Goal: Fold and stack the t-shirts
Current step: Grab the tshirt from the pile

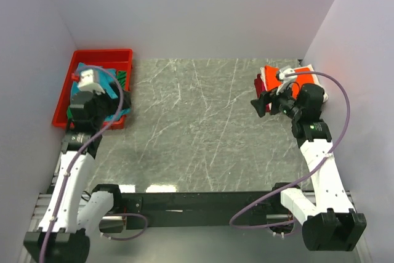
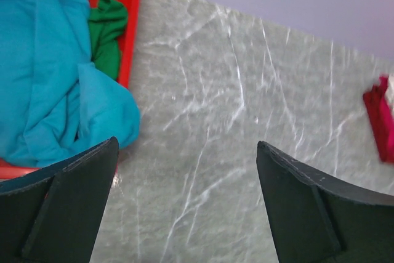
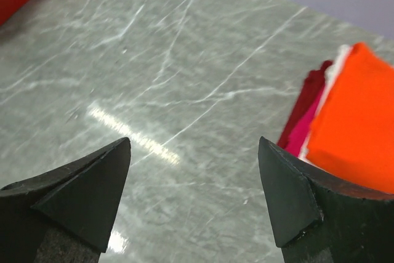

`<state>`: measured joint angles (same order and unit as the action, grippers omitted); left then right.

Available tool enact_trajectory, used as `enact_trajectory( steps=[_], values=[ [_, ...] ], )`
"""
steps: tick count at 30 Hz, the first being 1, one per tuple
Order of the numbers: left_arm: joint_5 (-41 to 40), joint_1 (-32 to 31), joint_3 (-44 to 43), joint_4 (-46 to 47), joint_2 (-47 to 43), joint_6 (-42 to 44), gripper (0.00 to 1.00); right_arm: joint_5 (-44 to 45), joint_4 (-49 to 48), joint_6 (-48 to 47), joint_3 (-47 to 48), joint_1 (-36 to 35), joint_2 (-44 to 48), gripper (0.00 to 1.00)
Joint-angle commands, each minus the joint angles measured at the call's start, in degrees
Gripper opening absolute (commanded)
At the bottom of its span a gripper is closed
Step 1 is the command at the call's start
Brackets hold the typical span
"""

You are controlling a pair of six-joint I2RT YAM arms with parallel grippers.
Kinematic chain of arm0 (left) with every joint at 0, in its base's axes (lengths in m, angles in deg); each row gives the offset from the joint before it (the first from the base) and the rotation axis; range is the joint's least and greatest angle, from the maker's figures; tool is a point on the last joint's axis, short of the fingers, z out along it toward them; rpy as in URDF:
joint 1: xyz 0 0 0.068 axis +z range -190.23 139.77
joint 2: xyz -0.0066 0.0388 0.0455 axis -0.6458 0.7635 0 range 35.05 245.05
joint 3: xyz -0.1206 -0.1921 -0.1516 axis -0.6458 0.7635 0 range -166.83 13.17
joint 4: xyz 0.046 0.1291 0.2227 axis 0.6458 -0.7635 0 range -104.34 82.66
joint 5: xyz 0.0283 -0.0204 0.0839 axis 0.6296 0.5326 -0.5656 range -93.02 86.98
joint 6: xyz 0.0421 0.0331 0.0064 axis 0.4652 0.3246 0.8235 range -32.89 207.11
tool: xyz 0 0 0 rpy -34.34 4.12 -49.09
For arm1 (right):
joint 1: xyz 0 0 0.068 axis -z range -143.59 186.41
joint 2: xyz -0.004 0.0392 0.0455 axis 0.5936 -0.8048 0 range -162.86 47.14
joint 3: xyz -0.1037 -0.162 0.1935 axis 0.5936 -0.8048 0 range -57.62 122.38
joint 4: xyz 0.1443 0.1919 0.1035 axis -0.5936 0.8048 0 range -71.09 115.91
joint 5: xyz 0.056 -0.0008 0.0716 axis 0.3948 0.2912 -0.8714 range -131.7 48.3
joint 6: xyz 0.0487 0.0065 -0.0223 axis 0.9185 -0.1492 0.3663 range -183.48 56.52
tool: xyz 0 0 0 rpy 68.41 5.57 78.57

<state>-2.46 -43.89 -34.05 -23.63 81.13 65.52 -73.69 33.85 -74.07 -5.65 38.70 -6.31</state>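
Teal t-shirt (image 2: 55, 90) lies crumpled in the red bin (image 1: 101, 53), with one lobe of cloth spilling over the bin wall toward the desk (image 2: 246, 121). A dark green t-shirt (image 2: 106, 35) is bunched beside it, deeper in the bin. The folded stack sits at the far right corner of the desk. The orange t-shirt (image 3: 357, 127) is on top, with a white t-shirt (image 3: 337, 64), a magenta t-shirt (image 3: 301, 140) and a dark red layer (image 3: 305, 100) showing at its edge.

Hand state: the left hand (image 2: 188, 146) hovers at the bin's edge, fingers spread wide, nothing between them. The right hand (image 3: 194, 143) hovers over bare desk just beside the stack, equally wide open and empty.

Step in hand, as judged: lift the teal t-shirt out of the bin and lay it on the open middle of the desk for folding.

Recommended procedure:
1. Lower the left hand onto the overhanging lobe, which is the most exposed cloth. Keep both fingers off the bin wall and away from the dark green t-shirt.
2. Pinch firmly, then raise the cloth until it clears the rim before moving sideways. Dragging may pull the bin along.
3. Bring the right hand across to take a second edge and spread the garment flat.

Caution: collar and sleeves cannot be identified in the crumpled cloth, so locate them only after spreading.
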Motion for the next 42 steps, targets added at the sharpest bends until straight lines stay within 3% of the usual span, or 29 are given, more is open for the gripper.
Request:
enact_trajectory(
  steps=[1, 2, 4, 6, 10, 14, 18, 26, 27, 31, 32, 38, 41, 42],
  values=[
    [4.53, 8.18, -7.25, -1.45, 4.53, -7.14, 0.99, -5.55, 1.85, -3.30, -0.81, -1.40, 0.27, 0.90],
    [5.41, 10.15, -7.79, -1.72, 5.76, -8.81, 0.99, -5.37, 1.85, -3.30, -1.60, -1.58, 0.71, 0.90],
    [8.58, 15.49, -8.67, -1.28, 9.89, -13.91, 0.88, -5.19, 3.07, -4.26, -1.69, -1.76, 0.98, 0.90],
    [10.33, 18.06, -9.55, -1.19, 15.40, -17.16, 0.71, -4.66, 3.25, -4.09, -1.60, -1.67, 1.16, 0.90],
    [18.05, 21.85, -13.93, 1.78, 27.02, -17.62, 0.63, -5.10, 3.52, -3.91, -1.69, -1.67, 1.07, 0.90],
    [16.67, 21.94, -19.30, 0.57, 38.79, -13.67, 0.64, -5.72, 4.22, -3.91, -1.34, -1.76, 0.72, 0.90],
    [9.21, 21.94, -25.71, -0.32, 50.65, -7.27, 0.64, -5.72, 4.22, -4.35, -1.52, -1.76, 0.80, 0.90],
    [-0.29, 21.07, -40.22, -5.49, 64.47, -0.92, 0.58, -5.54, 4.66, -4.71, -1.61, -1.76, -0.34, 0.90],
    [0.05, 21.06, -41.10, -6.37, 66.66, 0.39, 0.54, -5.63, 4.49, -4.53, -1.60, -1.76, -0.51, 0.90],
    [1.63, 20.89, -43.04, -8.05, 69.22, 2.16, 0.44, -5.63, 4.75, -4.09, -1.43, -1.67, -0.95, 0.90],
    [2.25, 20.89, -43.04, -7.96, 69.31, 2.25, 0.38, -5.54, 4.57, -3.74, -1.43, -1.76, -0.78, 0.90],
    [6.12, 20.36, -45.41, -9.28, 70.90, 2.33, 0.28, -5.10, 4.40, -3.74, -1.60, -1.76, -0.34, 0.91],
    [7.61, 20.36, -45.33, -8.50, 70.03, 2.07, 0.01, -5.28, 4.66, -3.74, -1.43, -1.67, -0.51, 0.91],
    [7.79, 20.36, -45.24, -8.23, 69.32, 1.90, 0.00, -5.54, 4.66, -3.74, -1.51, -1.76, -0.51, 0.91]
  ],
)
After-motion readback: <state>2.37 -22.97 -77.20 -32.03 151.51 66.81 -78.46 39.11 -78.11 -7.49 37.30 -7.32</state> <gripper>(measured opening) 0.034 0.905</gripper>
